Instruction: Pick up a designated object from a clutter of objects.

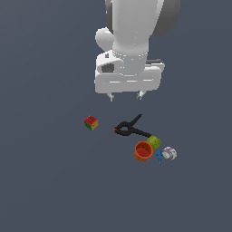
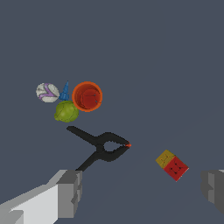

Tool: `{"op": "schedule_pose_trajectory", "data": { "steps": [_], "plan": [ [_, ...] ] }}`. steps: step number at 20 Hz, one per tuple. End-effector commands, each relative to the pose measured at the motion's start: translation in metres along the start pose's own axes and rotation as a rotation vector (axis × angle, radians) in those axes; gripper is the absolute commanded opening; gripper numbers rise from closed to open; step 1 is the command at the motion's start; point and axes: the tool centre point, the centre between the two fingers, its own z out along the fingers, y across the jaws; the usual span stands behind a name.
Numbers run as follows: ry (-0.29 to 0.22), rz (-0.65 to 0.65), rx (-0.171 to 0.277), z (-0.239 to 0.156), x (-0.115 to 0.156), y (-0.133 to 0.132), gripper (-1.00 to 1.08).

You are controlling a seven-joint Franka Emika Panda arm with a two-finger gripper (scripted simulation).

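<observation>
- The step in hand, as I judge it, is the approach: the gripper [image 1: 125, 96] hangs high above the worktop [image 1: 45, 181] with its fingers spread wide and nothing between them, released and empty.
- The designated object, the yellow-green fruit [image 1: 154, 142], rests on the worktop in a tight knot of things. In the exterior view it lies at about 5 o'clock from the gripper, well apart from it and lower.
- To do this well, the gripper should travel over the fruit first and only then descend, so the fingers do not sweep the clutter on the way.
- The neighbours leave little room. In the exterior view the orange cup [image 1: 143, 151] sits just beside the fruit at its 7 o'clock, seemingly touching it; one handle of the black clamp [image 1: 130, 128] ends at the fruit's 10 o'clock; the white-purple ball [image 1: 169, 153] lies near at 4 o'clock, with the tiny blue piece [image 1: 159, 157] between cup and ball.
- I would turn the wrist so the fingers close along the line from 1 o'clock to 7 o'clock only if the cup allows; otherwise the freer sides look like 1 to 3 o'clock.
- The fruit is round, so a centred grip matters: off-centre it would likely squirt out.
- The red-green-yellow cube [image 1: 91, 123] lies well apart, at the clamp's 9 o'clock, and should not interfere.
</observation>
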Motion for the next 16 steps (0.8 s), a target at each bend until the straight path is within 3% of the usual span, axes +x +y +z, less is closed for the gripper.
{"op": "schedule_pose_trajectory", "data": {
  "steps": [1, 16],
  "plan": [
    [0.000, 0.000, 0.000, 0.0000, 0.0000, 0.0000, 1.00],
    [-0.006, 0.025, 0.031, 0.0002, 0.0017, 0.0082, 1.00]
  ]
}}
